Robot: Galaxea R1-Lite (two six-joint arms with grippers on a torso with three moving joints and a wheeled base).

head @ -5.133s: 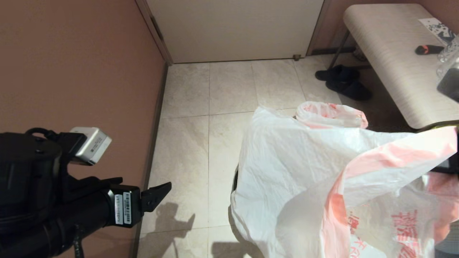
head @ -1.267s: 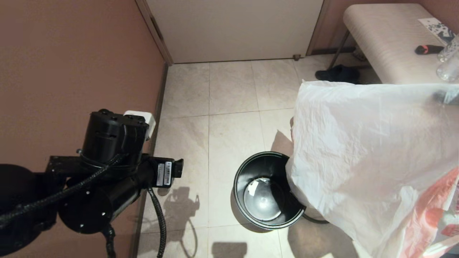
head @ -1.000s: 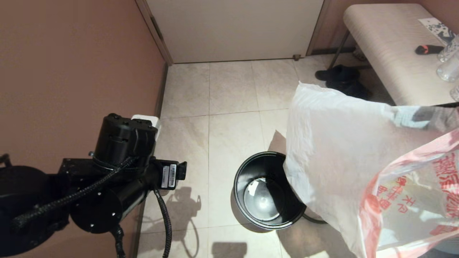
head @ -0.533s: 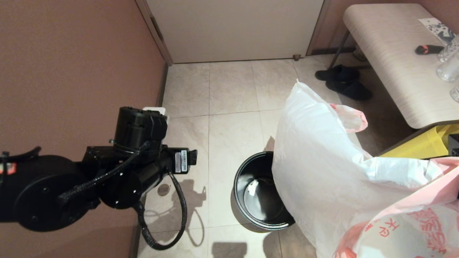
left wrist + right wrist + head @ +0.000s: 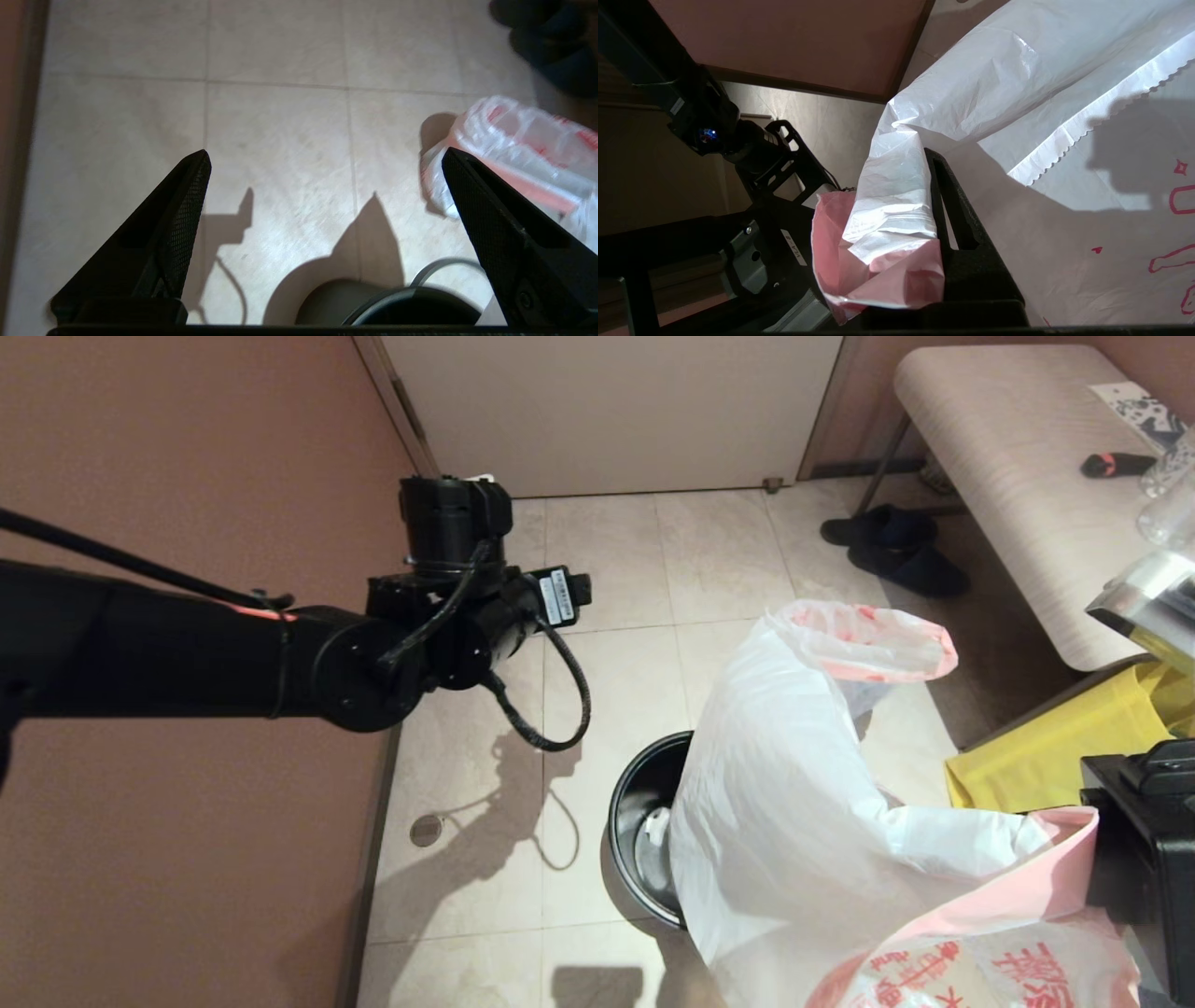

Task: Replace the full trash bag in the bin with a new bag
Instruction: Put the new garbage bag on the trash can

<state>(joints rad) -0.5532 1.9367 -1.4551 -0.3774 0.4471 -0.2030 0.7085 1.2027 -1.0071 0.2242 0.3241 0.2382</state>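
Our right gripper (image 5: 924,233) clenched on new bag (image 5: 794,821); left gripper (image 5: 322,186) released, empty. We fear limp bag misses bin (image 5: 635,821): mouth collapsed.

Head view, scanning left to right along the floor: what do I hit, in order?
Floor drain → bin → new bag, draped over the bin's right side and pinched in the right tool → yellow bag. The open left tool hangs above the floor, left of the bin.
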